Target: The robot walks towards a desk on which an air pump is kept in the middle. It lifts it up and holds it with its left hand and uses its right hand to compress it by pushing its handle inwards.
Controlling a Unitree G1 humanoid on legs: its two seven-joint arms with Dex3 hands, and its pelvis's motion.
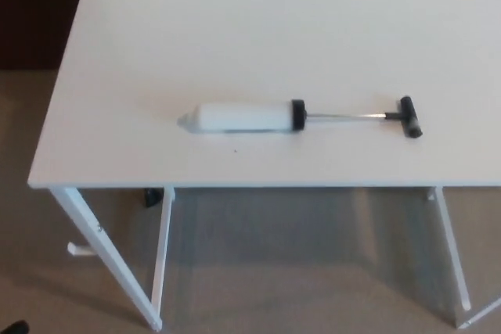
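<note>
Air pump: one unit, lying flat on its side near the middle of the worktop, its long axis running across the picture. White cylinder body on the picture's left, ending in a tapered nozzle tip that points left. Black collar caps the body's right end. Thin metal piston rod runs out from the collar to the right, drawn well out of the body. Black T-handle sits crosswise at the rod's far end, the rightmost part of the pump. Small dark speck on the surface just below the body.

Worktop: white, rectangular, plain; the pump lies closer to its near edge than to its far edge. White legs show under the near edge, at left and right of the pump.

Floor: beige carpet beneath and in front of the worktop.

Robot hand, left and right: neither shows in the head view, so their state cannot be told.
</note>
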